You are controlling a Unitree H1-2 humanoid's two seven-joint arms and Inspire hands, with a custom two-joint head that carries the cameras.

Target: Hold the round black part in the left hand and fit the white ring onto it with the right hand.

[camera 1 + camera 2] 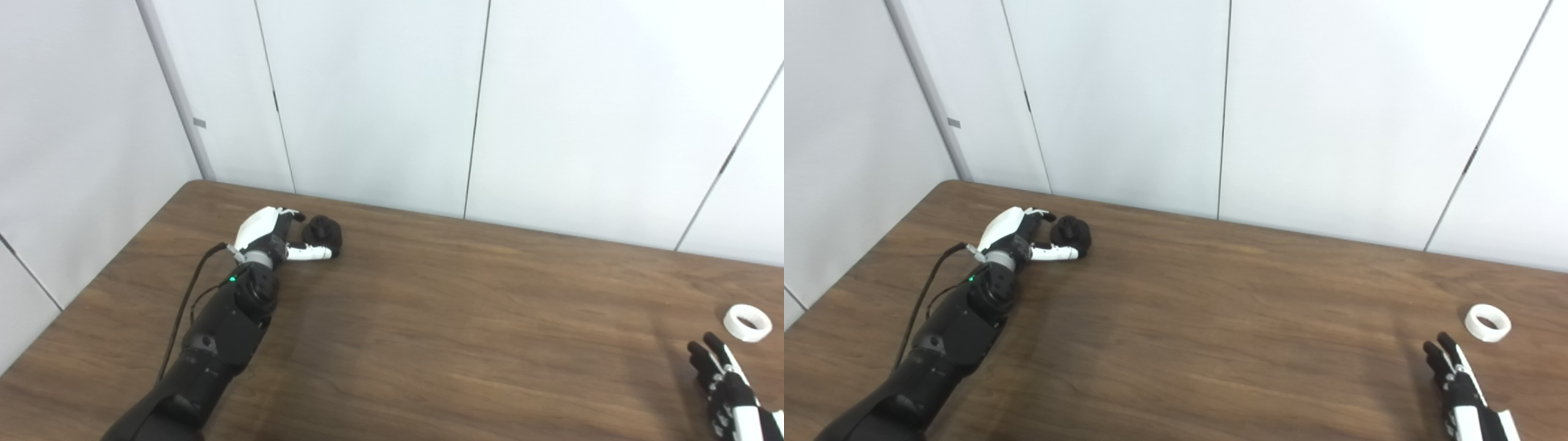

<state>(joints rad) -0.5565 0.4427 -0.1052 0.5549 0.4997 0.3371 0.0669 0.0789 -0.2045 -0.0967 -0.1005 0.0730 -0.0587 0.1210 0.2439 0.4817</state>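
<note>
The round black part (323, 231) lies on the brown table (459, 318) near its far left corner. My left hand (272, 236) is right beside it, thumb stretched along its near side and fingers curved at its far side, open around it without a clear hold. The white ring (747, 322) lies flat at the table's right side. My right hand (723, 383) hovers just short of the ring, at the lower right, fingers spread and pointing toward it, holding nothing.
White wall panels (380, 104) stand close behind the table's far edge and along its left side. A black cable (190, 294) runs along my left forearm.
</note>
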